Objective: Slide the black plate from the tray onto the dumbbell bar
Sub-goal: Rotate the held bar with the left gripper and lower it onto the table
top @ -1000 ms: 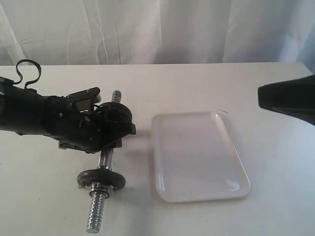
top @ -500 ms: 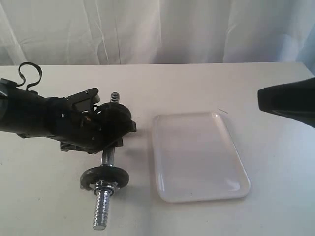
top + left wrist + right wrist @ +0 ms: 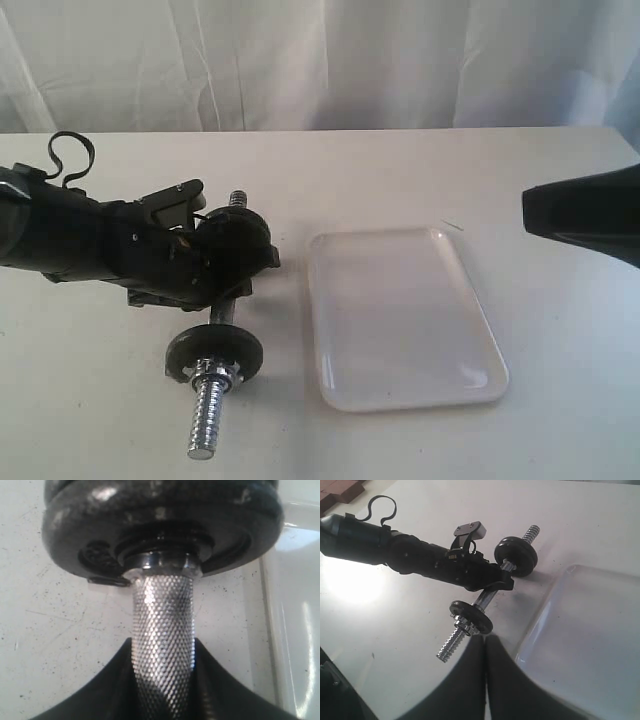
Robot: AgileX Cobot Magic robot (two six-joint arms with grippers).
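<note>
Supporting tabletop: white and matt. I find it carrying the tray and spreading beneath both arms, and the left wrist view shows faint dark specks on it.
Curtain: white folds hang behind the far edge of the tabletop.
Left arm: black, reaching in from the left low over the tabletop. A black cable loop stands up from it.
Tray: white and glossy, with rounded corners and a low rim. It lies flat to the right of the bar, near it but apart.
Right tool: I read its two dark fingers as pressed together with only a thin seam between them, gripping nothing. In the exterior view it hangs at the right edge, well apart from the bar.
Dumbbell bar: chrome, running from far to near on the left of the tray. It has coarse thread at both ends and a knurled shaft. I cannot tell whether it touches the tabletop.
Far black plate: seated on the bar just inside the far threaded end, right beside the left tool.
Near black plate: seated on the bar, with a length of thread projecting beyond it towards the exterior camera.
Plate in the left wrist view: one black disc sits against a collar on the shaft. I cannot tell which of the two it is.
Left tool: clamped on the bar's middle, between the two plates, with a dark finger on each side of the shaft.
</note>
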